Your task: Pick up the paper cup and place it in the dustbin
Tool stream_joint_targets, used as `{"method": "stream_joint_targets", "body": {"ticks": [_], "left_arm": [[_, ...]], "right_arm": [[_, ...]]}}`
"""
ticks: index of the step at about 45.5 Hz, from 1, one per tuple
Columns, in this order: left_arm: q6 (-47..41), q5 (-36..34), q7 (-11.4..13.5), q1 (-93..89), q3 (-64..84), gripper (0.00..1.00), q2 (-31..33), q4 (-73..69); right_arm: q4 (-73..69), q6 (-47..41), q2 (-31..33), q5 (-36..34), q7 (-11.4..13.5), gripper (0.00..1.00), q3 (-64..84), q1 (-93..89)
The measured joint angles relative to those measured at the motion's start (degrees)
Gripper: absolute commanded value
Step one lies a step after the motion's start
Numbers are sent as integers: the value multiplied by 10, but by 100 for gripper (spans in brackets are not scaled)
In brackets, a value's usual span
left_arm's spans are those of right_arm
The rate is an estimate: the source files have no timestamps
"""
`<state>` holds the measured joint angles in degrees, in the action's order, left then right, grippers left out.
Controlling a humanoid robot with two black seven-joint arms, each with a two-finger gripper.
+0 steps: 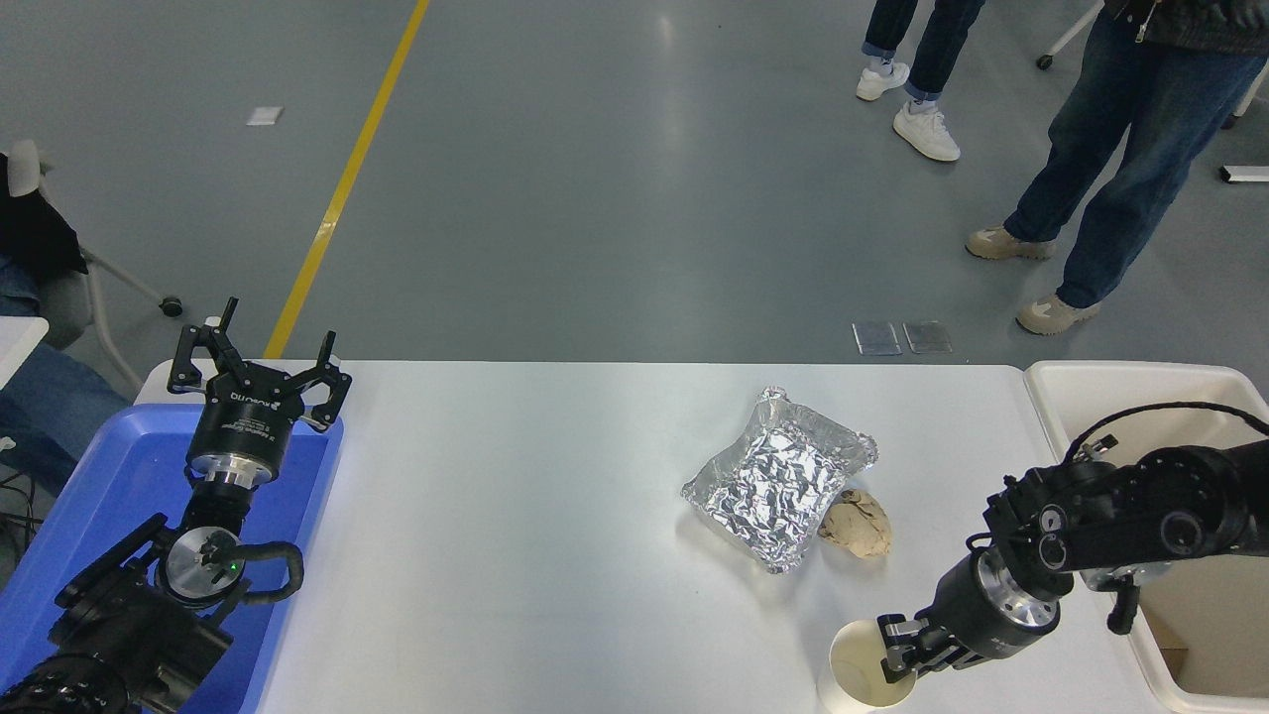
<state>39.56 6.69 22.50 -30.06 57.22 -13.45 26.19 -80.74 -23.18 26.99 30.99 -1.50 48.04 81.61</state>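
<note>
- Head view, looking forward and down over the white bench: the paper cup stands upright at the near edge, right of centre, its mouth facing up and its base cut off by the bottom of the picture.
- Right gripper reaches down from above, its fingers drawn close at the cup's right rim; it appears to pinch the cup wall, one finger inside the mouth and one outside, though the outer finger is largely hidden by the wrist.
- A rim pinch suits a thin tapered cup: the rolled edge is the stiffest part, so it gives the fingers something firm to bear on.
- Right gripper points nearly straight down, probably because the cup stands upright with its mouth open to an approach from above.
- Dustbin stands off the right end of the bench, its thick cream rim just beside the edge; its mouth is open upward and sits behind the working arm, so the carry to it looks short.
- Foil pack and the crumpled tan paper lump touching its right corner lie farther back, well apart from the cup and out of the likely path to the dustbin.
- Left gripper is parked at the lower left with fingers spread, over the far end of the blue tray, away from the work.
- Two people's legs show on the floor beyond the bench.
- Judged stage: grasp being made, lift not yet begun.
</note>
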Motion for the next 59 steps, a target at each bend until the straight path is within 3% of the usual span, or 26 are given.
{"method": "stream_joint_targets", "body": {"ticks": [11, 20, 40, 51, 59], "left_arm": [[0, 0, 0, 0, 0, 100, 0, 0], [0, -1, 0, 0, 0, 100, 0, 0], [2, -1, -1, -1, -1, 100, 0, 0], [2, 0, -1, -1, -1, 100, 0, 0], [1, 0, 0, -1, -1, 100, 0, 0]], "right_arm": [[-46, -74, 35, -34, -4, 0, 6, 96], [-100, -141, 71, -79, -6, 0, 65, 274], [-129, -209, 31, -170, -44, 0, 200, 618], [-117, -215, 31, -151, -46, 0, 231, 654], [-68, -217, 80, -60, -47, 0, 251, 617]]}}
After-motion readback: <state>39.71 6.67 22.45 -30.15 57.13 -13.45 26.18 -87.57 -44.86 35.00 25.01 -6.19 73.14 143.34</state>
